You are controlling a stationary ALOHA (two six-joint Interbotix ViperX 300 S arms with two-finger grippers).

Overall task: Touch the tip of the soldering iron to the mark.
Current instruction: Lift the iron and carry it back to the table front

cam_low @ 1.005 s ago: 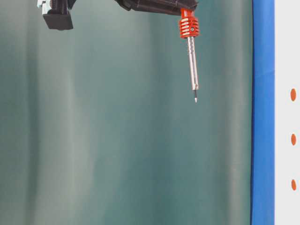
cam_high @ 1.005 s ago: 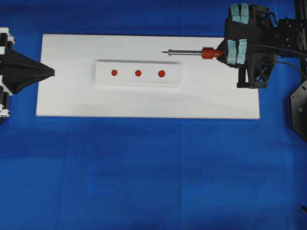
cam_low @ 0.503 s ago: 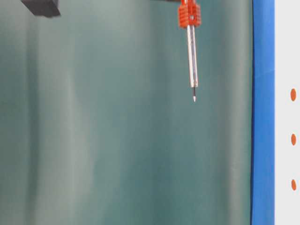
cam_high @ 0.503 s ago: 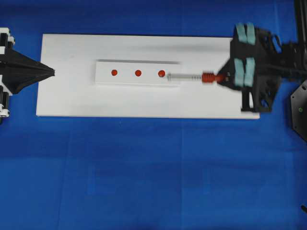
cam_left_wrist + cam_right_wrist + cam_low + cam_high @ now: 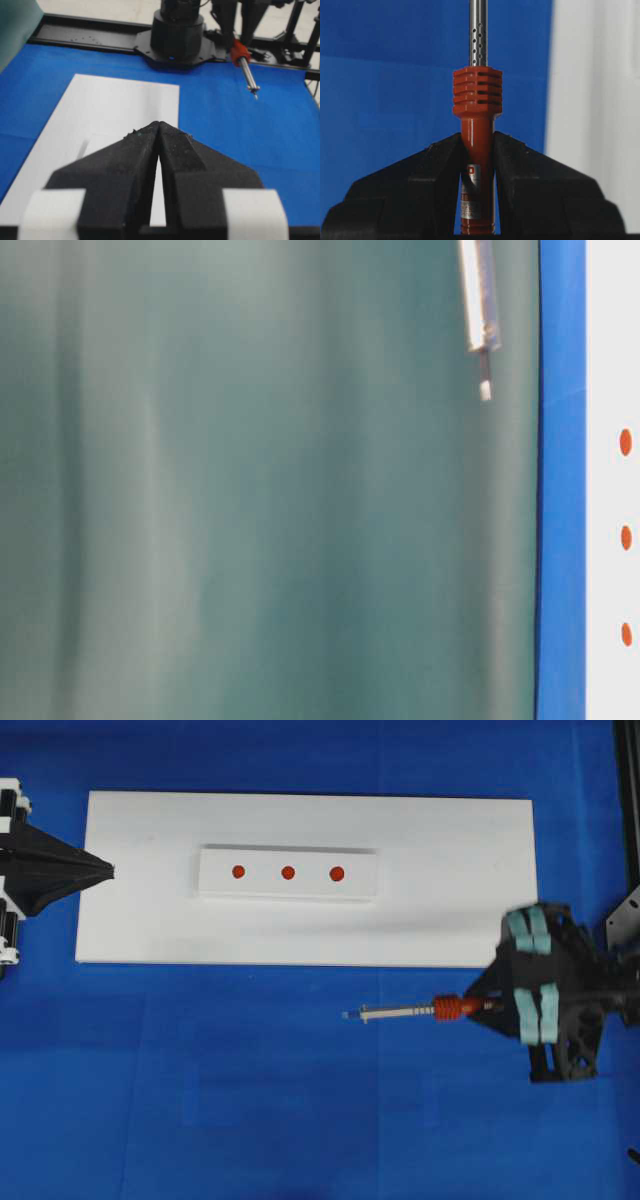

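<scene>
Overhead exterior view: the right claw (image 5: 487, 1006) is at about 4 o'clock in the frame, over the blue desk (image 5: 250, 1100) and off the white board (image 5: 440, 910). It is clamped tight on the red-orange handle of the soldering iron (image 5: 420, 1011). The iron lies roughly level, its silver shaft pointing toward 9 o'clock, with the tip over blue cloth just below the board's lower edge. The picture is slightly blurred around this claw.

The white strip (image 5: 288, 873) sits on the board at about 12 o'clock from frame centre. It carries three red dots in a row; the mark (image 5: 288, 873) is the middle one. The iron's tip is well apart from the mark, lying toward 5 o'clock of it and outside the strip and the board.

The left claw (image 5: 105, 872) is at 9 o'clock, its jaws pressed together with nothing between them, its point over the left end of the board and level with the row of dots.

Right wrist view: the two black jaws press either side of the handle (image 5: 476, 150) below its ribbed collar.

Left wrist view: the closed left fingertips (image 5: 159, 131) show in the foreground, with the iron (image 5: 246, 67) hanging over blue cloth at 1 o'clock.

Table-level view: only the blurred shaft end (image 5: 481, 320) shows, at 1 o'clock.
</scene>
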